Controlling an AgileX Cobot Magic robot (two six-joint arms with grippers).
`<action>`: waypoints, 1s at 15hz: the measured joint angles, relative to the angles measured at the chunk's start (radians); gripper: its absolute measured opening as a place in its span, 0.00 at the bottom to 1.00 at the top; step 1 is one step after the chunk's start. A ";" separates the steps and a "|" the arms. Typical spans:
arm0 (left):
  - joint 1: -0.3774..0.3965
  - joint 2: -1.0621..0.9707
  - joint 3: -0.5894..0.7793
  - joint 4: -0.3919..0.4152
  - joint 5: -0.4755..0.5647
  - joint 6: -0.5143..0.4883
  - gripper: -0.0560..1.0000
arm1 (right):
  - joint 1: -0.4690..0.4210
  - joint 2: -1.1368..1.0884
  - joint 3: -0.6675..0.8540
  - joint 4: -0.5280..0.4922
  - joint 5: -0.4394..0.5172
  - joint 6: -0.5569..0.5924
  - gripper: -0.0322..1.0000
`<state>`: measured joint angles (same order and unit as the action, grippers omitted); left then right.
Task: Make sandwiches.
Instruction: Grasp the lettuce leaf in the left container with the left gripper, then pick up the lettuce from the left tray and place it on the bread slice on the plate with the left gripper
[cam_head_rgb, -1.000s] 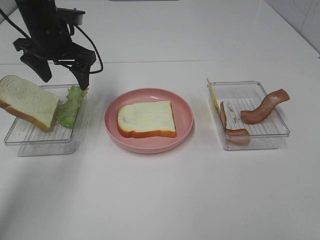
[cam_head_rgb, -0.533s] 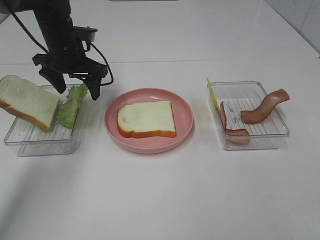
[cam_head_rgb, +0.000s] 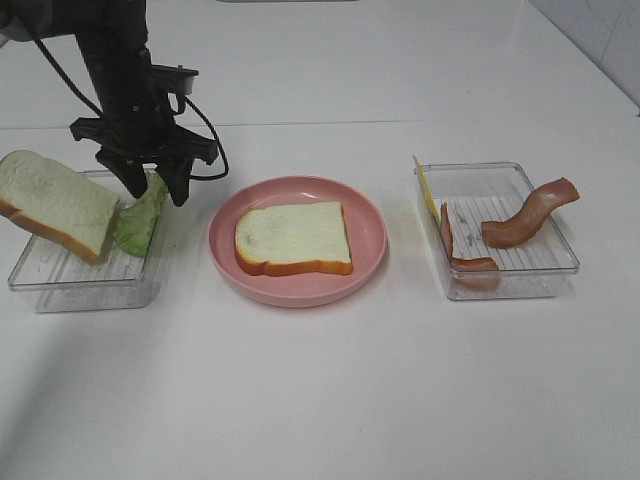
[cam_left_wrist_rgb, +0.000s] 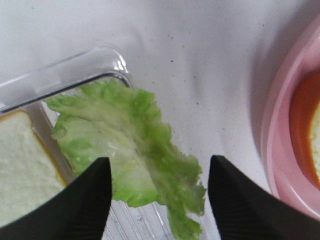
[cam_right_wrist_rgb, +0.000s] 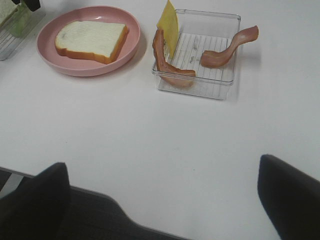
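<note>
Green lettuce (cam_left_wrist_rgb: 130, 140) lies between the spread fingers of the left hand (cam_left_wrist_rgb: 159, 160), draped over the clear tray (cam_left_wrist_rgb: 75, 65) corner; the high view shows that gap; from up high the fingers cover the leaf's top; right hand (cam_right_wrist_rgb: 160, 162) gapes wide; bread slice (cam_head_rgb: 293, 238) on the pink plate (cam_head_rgb: 225, 262); a second ago the left hand sat higher and wider.

Premises: robotics lab bench. Evidence: plain white table (cam_head_rgb: 320, 400), cabled black robot arm (cam_head_rgb: 115, 60) over it, clear plastic trays (cam_head_rgb: 520, 280) and pink plate (cam_head_rgb: 225, 262) set in a row.
</note>
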<state>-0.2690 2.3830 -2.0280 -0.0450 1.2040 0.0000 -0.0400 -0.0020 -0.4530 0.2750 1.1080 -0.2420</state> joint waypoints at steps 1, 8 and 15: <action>0.000 0.000 0.000 0.000 0.000 0.000 0.47 | 0.000 0.000 0.000 0.000 0.000 0.000 0.98; 0.000 -0.001 -0.003 0.000 0.004 0.032 0.05 | 0.000 0.000 0.000 0.000 0.000 0.000 0.98; 0.000 -0.013 -0.087 -0.022 0.023 0.034 0.05 | 0.000 0.000 0.000 0.001 0.000 0.000 0.98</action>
<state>-0.2690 2.3700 -2.1150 -0.0670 1.2270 0.0340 -0.0400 -0.0020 -0.4530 0.2760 1.1080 -0.2420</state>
